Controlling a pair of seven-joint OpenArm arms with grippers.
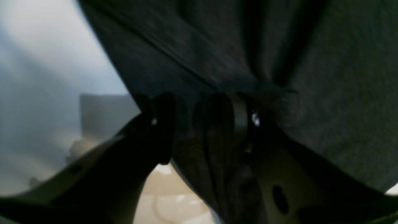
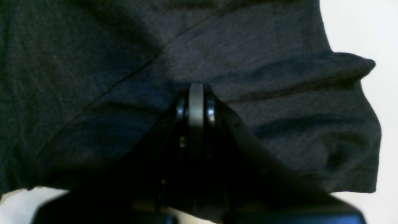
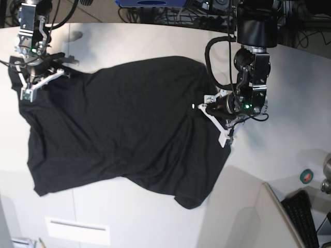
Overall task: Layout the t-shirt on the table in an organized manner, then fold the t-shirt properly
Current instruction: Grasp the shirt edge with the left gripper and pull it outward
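Note:
The black t-shirt [image 3: 124,129] lies spread and wrinkled on the white table [image 3: 155,41], plain side up. My right gripper [image 3: 36,85] is at the shirt's far left corner. In the right wrist view it [image 2: 196,88] is shut, its tips pinching a fold of the t-shirt [image 2: 93,77]. My left gripper [image 3: 217,124] is at the shirt's right edge. In the left wrist view it [image 1: 194,102] stands open, and loose cloth of the t-shirt [image 1: 326,77] hangs across and between the parted fingers.
A green tape roll [image 3: 306,175] and a keyboard [image 3: 302,217] sit off the table's right corner. Cables and equipment [image 3: 170,10] line the far edge. A white label strip [image 3: 77,230] lies near the front.

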